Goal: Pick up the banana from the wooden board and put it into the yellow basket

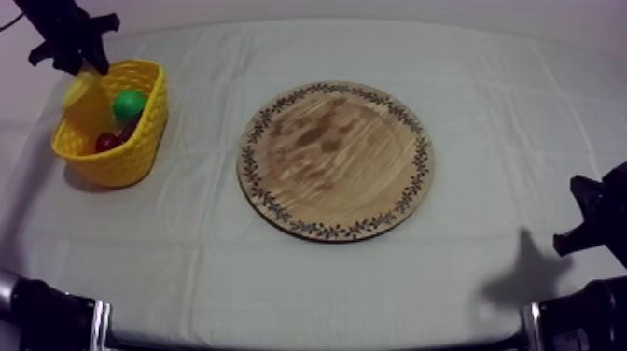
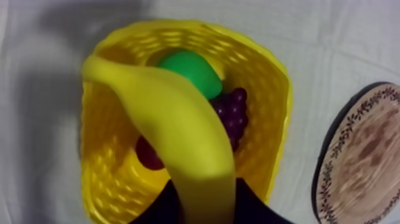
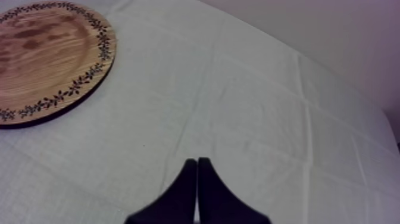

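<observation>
Top view, left to right: left gripper [image 1: 82, 65] clamps one banana [image 1: 79, 91] over one yellow basket [image 1: 114, 174] (inside: one pear [image 1: 130, 104], one bunch of grapes [image 2: 233, 116], one small red fruit [image 1: 106, 142]); one wooden board [image 1: 334, 159]; right gripper [image 3: 197, 162] pressed into a narrow wedge.

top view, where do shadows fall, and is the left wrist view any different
Top view: a dark shadow lies on the grey-white cloth near its right edge, a fainter one beside the yellow woven basket. Left wrist view: grey shadow darkens the cloth beside the basket. Right wrist view: cloth evenly lit.
</observation>
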Controlling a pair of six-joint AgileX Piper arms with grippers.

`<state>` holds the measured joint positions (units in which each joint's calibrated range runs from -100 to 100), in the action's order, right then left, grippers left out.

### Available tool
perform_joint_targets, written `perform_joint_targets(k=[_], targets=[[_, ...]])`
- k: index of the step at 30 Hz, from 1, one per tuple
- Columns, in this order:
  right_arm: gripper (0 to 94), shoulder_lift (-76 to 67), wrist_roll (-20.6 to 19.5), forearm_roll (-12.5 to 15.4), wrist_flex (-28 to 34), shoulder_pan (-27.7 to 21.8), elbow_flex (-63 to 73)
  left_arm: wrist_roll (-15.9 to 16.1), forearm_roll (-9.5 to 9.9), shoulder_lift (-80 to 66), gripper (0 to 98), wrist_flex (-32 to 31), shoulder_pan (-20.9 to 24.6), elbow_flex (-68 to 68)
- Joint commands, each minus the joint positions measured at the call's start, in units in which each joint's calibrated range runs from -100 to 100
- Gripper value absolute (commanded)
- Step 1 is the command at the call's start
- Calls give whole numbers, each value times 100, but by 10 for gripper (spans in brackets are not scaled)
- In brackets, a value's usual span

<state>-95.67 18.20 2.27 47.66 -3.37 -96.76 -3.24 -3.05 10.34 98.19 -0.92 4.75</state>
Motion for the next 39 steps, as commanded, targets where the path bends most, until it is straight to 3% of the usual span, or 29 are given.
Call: perform_joint_targets(k=[1,11,14,20,24,29,33,39], targets=[[3,0,-1,0,0,0,-1,43,-8,93,189,-61,25,57],[3,0,-1,0,0,0,-1,419,-80,799,244,-903,91,493],[3,0,-1,0,0,0,-1,634,-156,982,335,-1206,87,606],[3,0,-1,0,0,0,-1,979,-261,1090,634,-1466,76,812],[3,0,-1,0,0,0,-1,1022,-273,1029,768,-1489,89,909],[3,0,-1,0,0,0,-1,935,-271,771,869,-1383,102,983],[3,0,-1,0,0,0,-1,792,-237,345,852,-1353,82,1085],[3,0,-1,0,0,0,-1,650,-245,-592,628,-1721,81,1552]])
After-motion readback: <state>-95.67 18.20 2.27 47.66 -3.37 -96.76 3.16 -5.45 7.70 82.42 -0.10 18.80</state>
